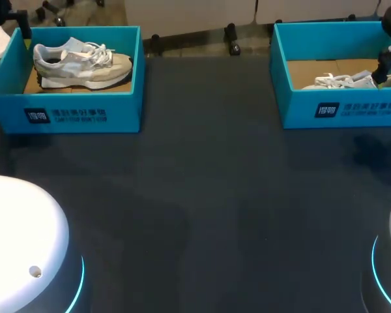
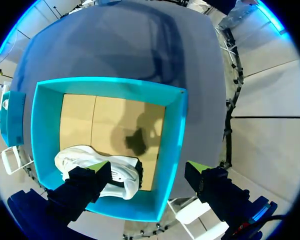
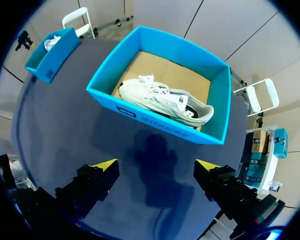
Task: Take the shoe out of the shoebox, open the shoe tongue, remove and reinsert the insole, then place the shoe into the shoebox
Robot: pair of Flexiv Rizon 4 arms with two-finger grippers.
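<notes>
Currently both shoes remain boxed on the dark table [image 1: 202,208]. The left shoebox [image 1: 72,111] holds the left shoe [image 1: 81,65], resting upright along the cardboard floor. The right shoebox [image 1: 342,111] holds the right shoe [image 1: 339,81], lying close to the labelled front wall. The left gripper [image 2: 150,167] hangs above its box with jaws wide. One finger shows over the shoe and the other outside the box wall; neither touches the shoe. The right gripper [image 3: 157,164] hangs over bare table on the near side of its box, jaws wide and holding nothing.
</notes>
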